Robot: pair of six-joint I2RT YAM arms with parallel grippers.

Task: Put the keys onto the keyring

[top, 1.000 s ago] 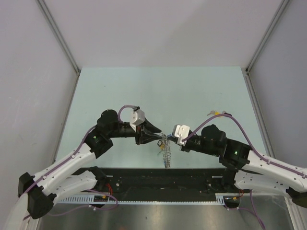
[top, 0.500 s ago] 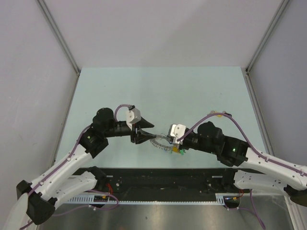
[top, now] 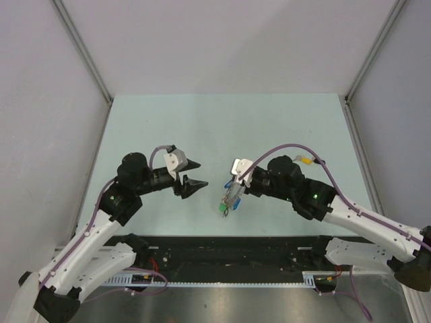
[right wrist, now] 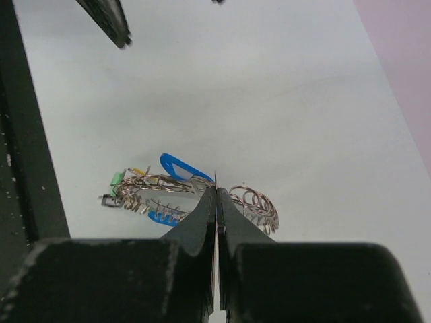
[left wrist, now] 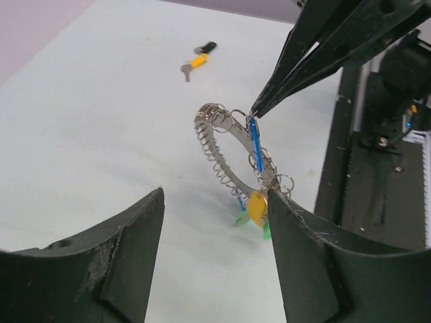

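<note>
left jaws apart, empty | right jaws pinch keyring (right wrist: 151,185) | 2 keys (left wrist: 197,59) loose

A pale mint-green table (top: 269,121) stood boxed in on three sides by plain grey-lilac walls (top: 222,40), with slim metal struts (top: 82,50) running up the back corners. The light was soft and even. A black rail (top: 229,245) edged the near side, and in front of it lay what seemed to be a brushed metal sheet (top: 236,303).
</note>
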